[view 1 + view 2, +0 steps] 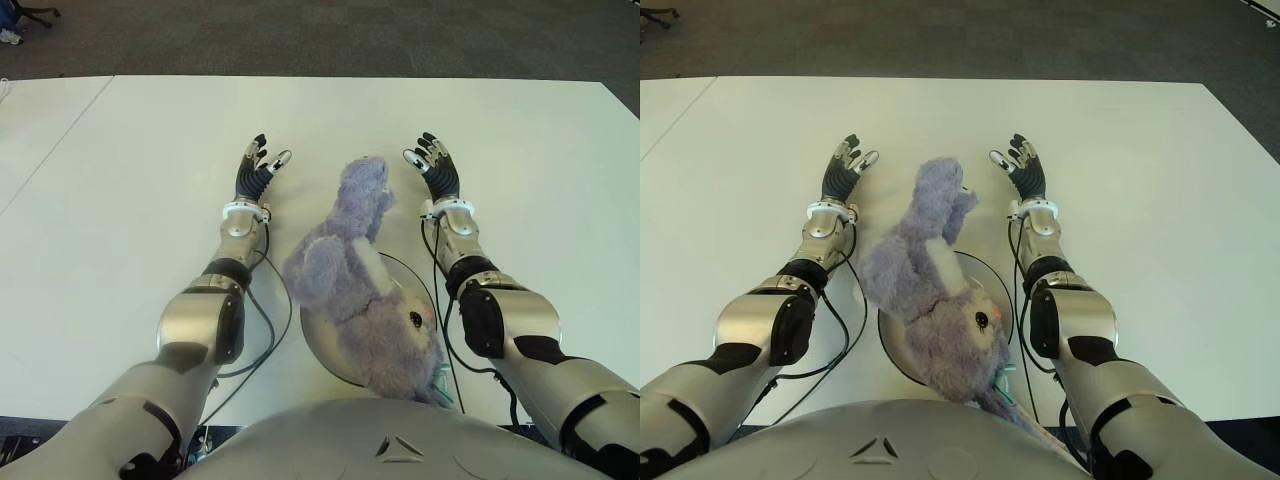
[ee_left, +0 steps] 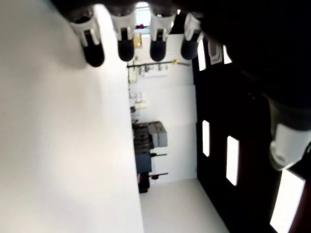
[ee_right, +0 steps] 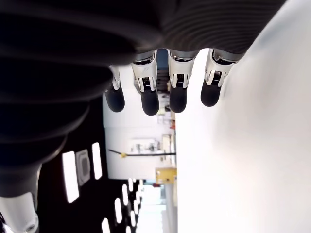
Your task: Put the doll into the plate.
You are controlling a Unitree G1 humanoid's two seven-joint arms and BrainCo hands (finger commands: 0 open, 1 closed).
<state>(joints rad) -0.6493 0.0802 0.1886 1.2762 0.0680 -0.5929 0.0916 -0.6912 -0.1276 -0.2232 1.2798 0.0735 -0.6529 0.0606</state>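
While the doll (image 1: 365,290) lies across the plate (image 1: 318,340), both hands flank it, empty.

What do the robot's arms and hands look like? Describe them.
Both arms are silver metal shells with black joint sections and loose black cables alongside. The left robot hand and right robot hand have ribbed black palms and silver fingers tipped with black pads.

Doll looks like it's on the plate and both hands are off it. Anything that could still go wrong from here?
1. The doll lies only partly on the plate; its upper part stretches past the rim onto the table, so it may slide or tip off.
2. The open left hand and right hand flank its far end closely; pulling the arms back could brush it and drag it off.
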